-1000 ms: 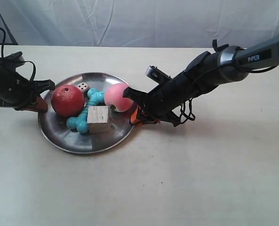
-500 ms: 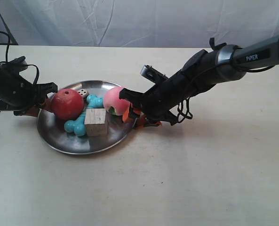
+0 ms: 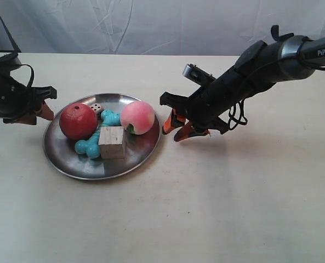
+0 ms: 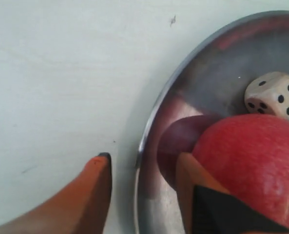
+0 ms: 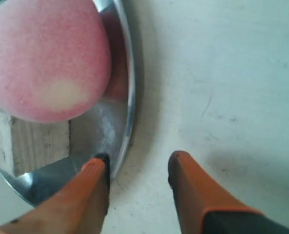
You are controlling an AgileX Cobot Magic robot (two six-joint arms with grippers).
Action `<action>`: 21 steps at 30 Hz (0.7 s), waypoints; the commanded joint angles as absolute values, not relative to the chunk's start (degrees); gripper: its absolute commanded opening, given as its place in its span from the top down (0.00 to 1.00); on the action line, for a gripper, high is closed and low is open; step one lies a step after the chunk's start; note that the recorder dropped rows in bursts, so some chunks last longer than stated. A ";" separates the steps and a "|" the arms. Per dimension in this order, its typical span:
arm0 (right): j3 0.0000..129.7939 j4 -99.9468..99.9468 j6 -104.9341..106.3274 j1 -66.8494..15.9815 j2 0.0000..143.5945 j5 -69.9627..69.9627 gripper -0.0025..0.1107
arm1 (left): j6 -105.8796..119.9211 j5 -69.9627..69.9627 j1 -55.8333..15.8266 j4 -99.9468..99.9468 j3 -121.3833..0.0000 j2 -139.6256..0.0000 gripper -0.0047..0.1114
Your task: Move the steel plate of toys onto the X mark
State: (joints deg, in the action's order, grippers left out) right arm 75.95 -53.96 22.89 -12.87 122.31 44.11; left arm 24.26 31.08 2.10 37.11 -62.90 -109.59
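The steel plate rests on the table left of centre. It holds the red apple, pink peach, turquoise bone, wooden cube and white die. My left gripper is open at the plate's rim, one finger outside it and the other over the plate beside the apple. My right gripper is open over bare table, one fingertip just off the rim near the peach. I cannot make out the X mark.
The left arm's gripper sits at the plate's far-left edge, the right arm's gripper just right of the plate. White cloth hangs behind the table's back edge. A small dark speck marks the table beyond the rim.
Both grippers have let go of the plate's rim and opened. The right arm drew back to the right, the left arm back and to the left. The plate lies still.
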 commanded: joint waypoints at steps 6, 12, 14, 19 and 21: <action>75.74 -45.71 20.35 -12.60 116.14 48.55 0.70 | 24.52 33.26 2.75 37.61 -62.97 -101.18 0.81; 75.26 -41.42 20.35 -12.60 109.66 50.90 0.98 | 25.49 33.68 2.75 37.83 -62.97 -94.07 0.96; 74.17 -41.28 20.35 -12.60 106.34 50.10 0.98 | 25.92 33.68 2.75 38.81 -62.34 -90.91 0.96; 68.95 -37.54 20.35 -14.79 95.16 42.19 0.98 | 27.79 32.08 2.23 42.12 -58.15 -81.09 0.96; 66.38 -34.46 20.35 -16.73 90.25 38.31 0.98 | 30.90 31.34 1.05 45.23 -55.54 -75.95 0.96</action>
